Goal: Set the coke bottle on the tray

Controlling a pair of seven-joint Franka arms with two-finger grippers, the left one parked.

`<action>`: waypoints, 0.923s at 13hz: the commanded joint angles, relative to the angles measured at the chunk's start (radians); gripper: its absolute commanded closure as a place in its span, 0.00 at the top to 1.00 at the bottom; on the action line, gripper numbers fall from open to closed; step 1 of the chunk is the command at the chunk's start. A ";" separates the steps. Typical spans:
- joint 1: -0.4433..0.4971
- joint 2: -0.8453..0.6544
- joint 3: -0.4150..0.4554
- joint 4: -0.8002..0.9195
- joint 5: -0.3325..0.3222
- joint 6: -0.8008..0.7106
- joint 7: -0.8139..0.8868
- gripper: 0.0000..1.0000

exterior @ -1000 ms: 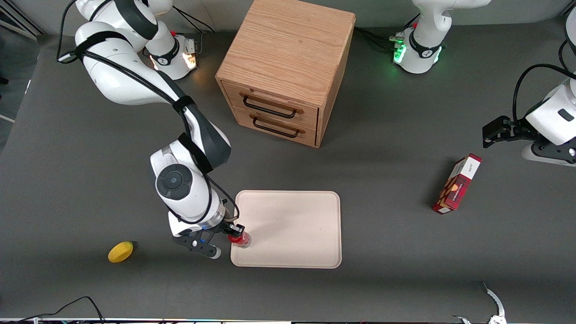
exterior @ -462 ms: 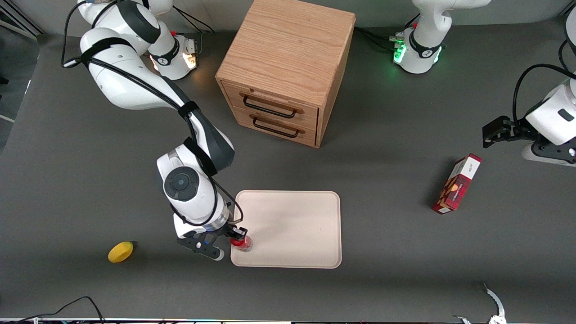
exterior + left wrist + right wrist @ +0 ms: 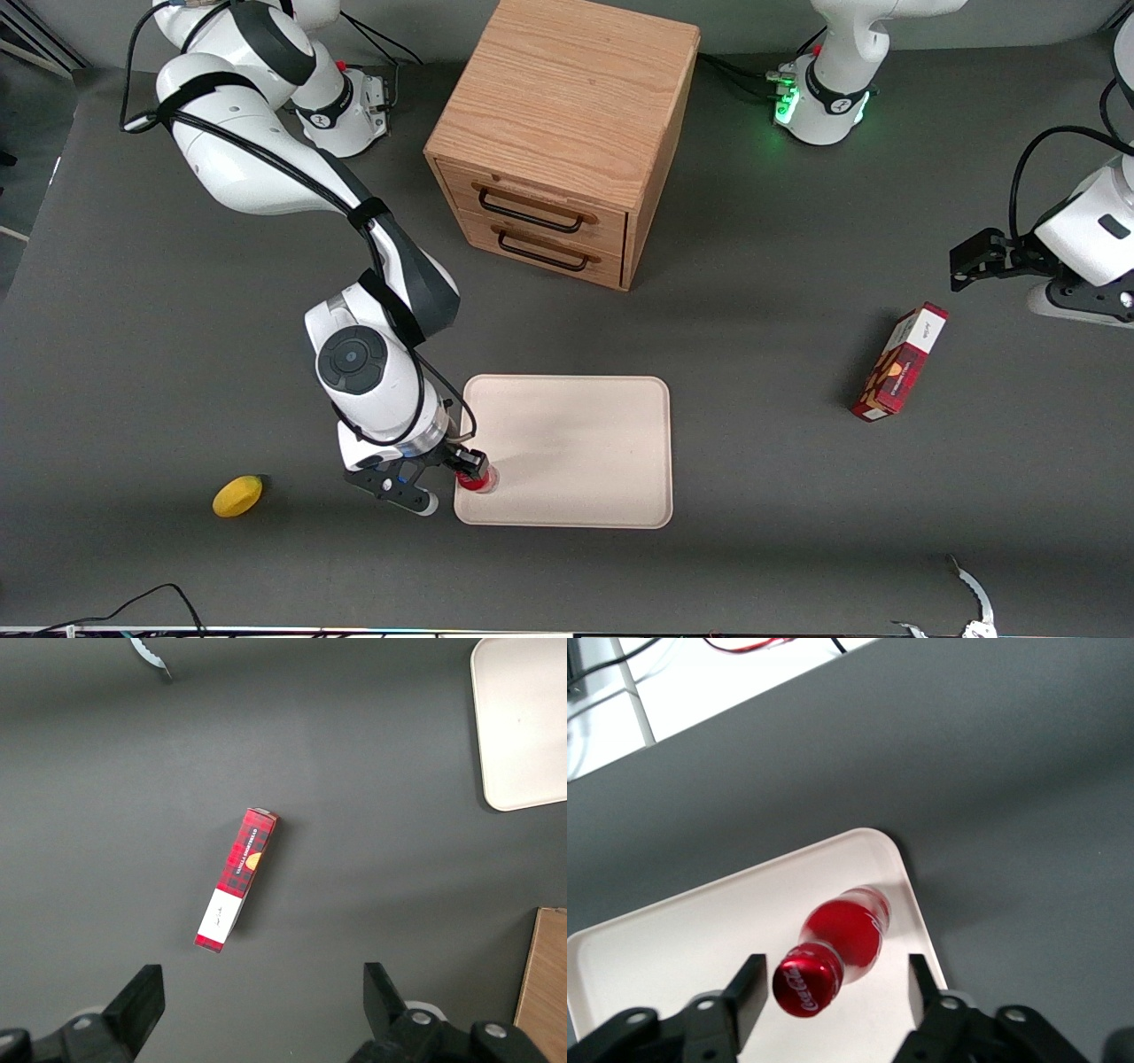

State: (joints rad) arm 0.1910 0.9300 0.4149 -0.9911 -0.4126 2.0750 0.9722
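The coke bottle [image 3: 477, 479], small and red with a red cap, stands on the pale cream-pink tray [image 3: 576, 443], in the tray's corner nearest the front camera at the working arm's end. My right gripper [image 3: 452, 483] hangs just above it, open. In the right wrist view the bottle [image 3: 842, 943] rests on the tray [image 3: 673, 948] close to its rounded corner. The cap sits between the fingers of the gripper [image 3: 834, 983], with a gap on each side, nearer to one finger [image 3: 749, 979] than the other.
A wooden drawer cabinet [image 3: 563, 133] stands farther from the camera than the tray. A yellow fruit [image 3: 237, 495] lies toward the working arm's end. A red-and-white carton [image 3: 899, 361] lies toward the parked arm's end, also in the left wrist view [image 3: 237, 877].
The gripper and bottle have shifted a little nearer the camera over the tray's corner. The bottle has gone from tilted to upright on the tray.
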 commanded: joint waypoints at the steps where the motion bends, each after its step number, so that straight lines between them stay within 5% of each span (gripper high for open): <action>1: -0.018 -0.069 0.050 0.019 -0.032 -0.097 -0.009 1.00; 4: -0.076 -0.277 0.114 -0.055 -0.034 -0.290 -0.114 1.00; 6: -0.199 -0.539 0.156 -0.282 -0.019 -0.337 -0.205 1.00; 7: -0.264 -0.665 0.168 -0.390 0.050 -0.337 -0.275 1.00; 8: -0.290 -0.789 0.138 -0.446 0.193 -0.358 -0.365 1.00; 9: -0.285 -0.895 0.023 -0.506 0.306 -0.395 -0.456 1.00; 12: -0.283 -1.152 -0.198 -0.749 0.448 -0.398 -0.761 1.00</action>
State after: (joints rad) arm -0.0786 -0.0162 0.3350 -1.4742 -0.0475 1.6225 0.3677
